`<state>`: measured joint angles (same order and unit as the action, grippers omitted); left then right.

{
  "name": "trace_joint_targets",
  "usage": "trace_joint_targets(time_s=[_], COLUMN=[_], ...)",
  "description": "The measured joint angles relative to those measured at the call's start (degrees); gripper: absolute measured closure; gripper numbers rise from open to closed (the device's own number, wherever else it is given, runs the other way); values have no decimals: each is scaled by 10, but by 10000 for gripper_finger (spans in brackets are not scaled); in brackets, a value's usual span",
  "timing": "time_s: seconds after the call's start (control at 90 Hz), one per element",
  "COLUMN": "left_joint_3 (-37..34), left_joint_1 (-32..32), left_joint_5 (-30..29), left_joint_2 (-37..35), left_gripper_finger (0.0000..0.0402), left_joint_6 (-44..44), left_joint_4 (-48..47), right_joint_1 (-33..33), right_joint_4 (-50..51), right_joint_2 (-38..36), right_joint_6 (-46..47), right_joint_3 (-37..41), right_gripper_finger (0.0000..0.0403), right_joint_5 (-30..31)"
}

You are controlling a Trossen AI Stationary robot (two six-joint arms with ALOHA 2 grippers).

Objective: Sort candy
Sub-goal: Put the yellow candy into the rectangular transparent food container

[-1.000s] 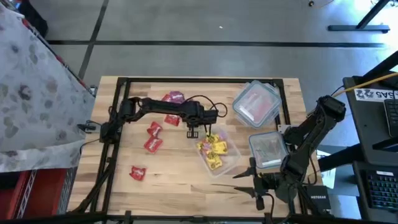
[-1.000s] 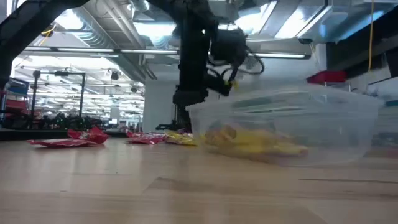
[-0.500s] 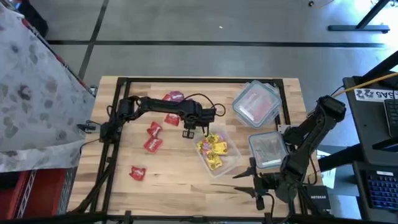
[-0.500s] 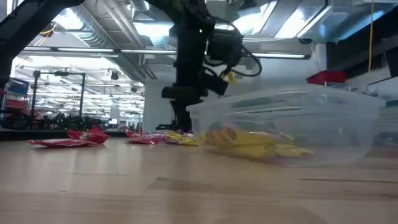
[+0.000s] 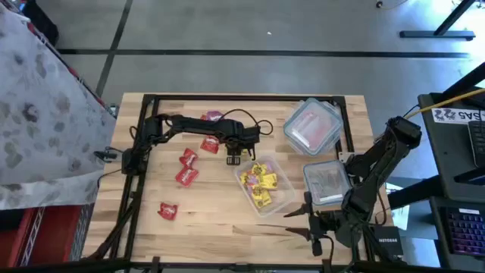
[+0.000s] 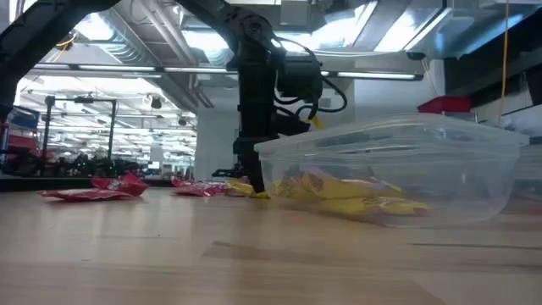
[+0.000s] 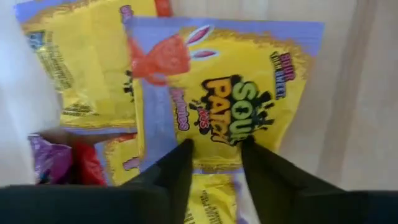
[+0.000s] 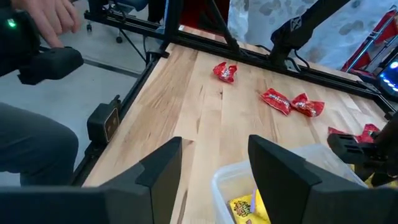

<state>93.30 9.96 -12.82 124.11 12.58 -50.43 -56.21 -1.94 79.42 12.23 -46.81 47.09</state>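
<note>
Your left hand (image 5: 236,158) hangs at the near edge of the open tub (image 5: 282,199), its fingers (image 7: 171,177) spread a little and holding nothing. Directly under them lies a yellow candy (image 7: 233,106), and more yellow ones sit just beside it in the tub. The yellow doesn't seem done yet, so I judge the next pick is the yellow candy, which lies just under the hand. Keep the fingers spread, then come down straight over one packet only. Your right hand (image 8: 211,177) waits far from this, fingers spread, beside the closed tub (image 5: 326,183).
</note>
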Motion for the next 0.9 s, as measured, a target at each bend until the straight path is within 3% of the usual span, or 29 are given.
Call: trace_joint_targets(time_s=[0.133, 0.333, 0.511, 0.633, 0.744, 0.9], left_joint_3=[0, 36, 118, 178, 214, 223], left_joint_1=[-7, -26, -52, -72, -100, -149], left_joint_5=[-1, -39, -92, -97, -77, 16], left_joint_2=[0, 1, -15, -30, -44, -36], left_gripper_finger=[391, 401, 401, 402, 402, 401], left_joint_6=[-21, -47, -79, -142, -227, -303], left_joint_4=[5, -66, -161, -194, -163, -35], right_joint_1=[0, 0, 0, 0, -3, -34], right_joint_4=[1, 1, 1, 1, -30, -86], right_joint_2=[0, 0, 0, 0, -2, -21], right_joint_6=[0, 0, 0, -1, -22, -94], right_joint_3=[0, 0, 0, 0, 0, -1], right_gripper_finger=[231, 231, 231, 231, 231, 231], right_joint_5=[0, 0, 0, 0, 1, 33])
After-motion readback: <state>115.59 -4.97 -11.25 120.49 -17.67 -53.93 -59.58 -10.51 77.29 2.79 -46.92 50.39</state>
